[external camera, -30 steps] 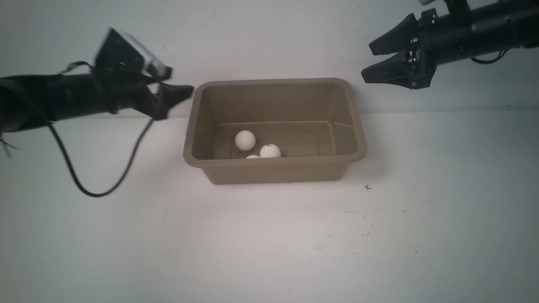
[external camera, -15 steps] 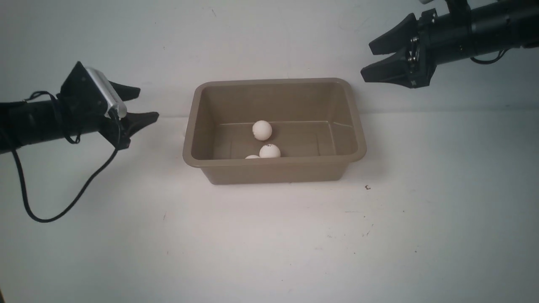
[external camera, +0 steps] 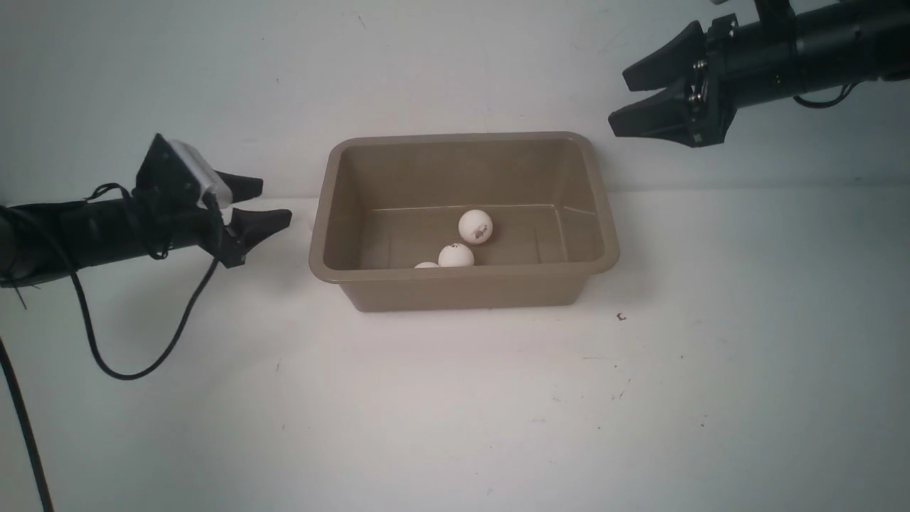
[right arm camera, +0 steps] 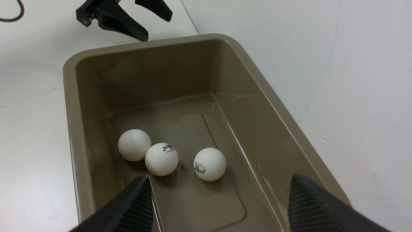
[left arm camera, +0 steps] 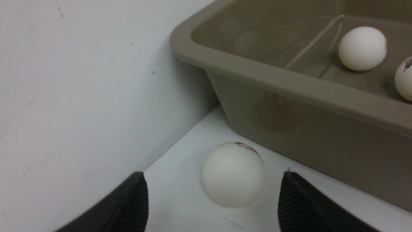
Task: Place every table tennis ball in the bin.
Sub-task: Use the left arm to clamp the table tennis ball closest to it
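Bin (external camera: 462, 288) sits mid-table (external camera: 455, 427), far side up against the back wall (external camera: 426, 64). 3 balls are inside. The lone ball (external camera: 475, 227) is on the floor of the bin about centre, dark mark showing, apart from the other two. The printed ball (external camera: 456, 255) is nearer the near wall. The plain ball (external camera: 426, 265) is just left of it, half hidden by the near rim in my front cam; the R wrist cam shows those two touching.

4th ball (left arm camera: 234, 174) is outside, on the table just left of the bin and close to the back wall. I can't pick it out in the front cam.

L gripper (external camera: 276, 202) is low, left of the bin, pointing right at it. Jaws are spread wide w/ the 4th ball ahead of the fingertips, nothing gripped. Its cable (external camera: 142, 366) loops down onto the table.

R gripper (external camera: 617, 101) is up high, far right of the bin, jaws apart and empty.
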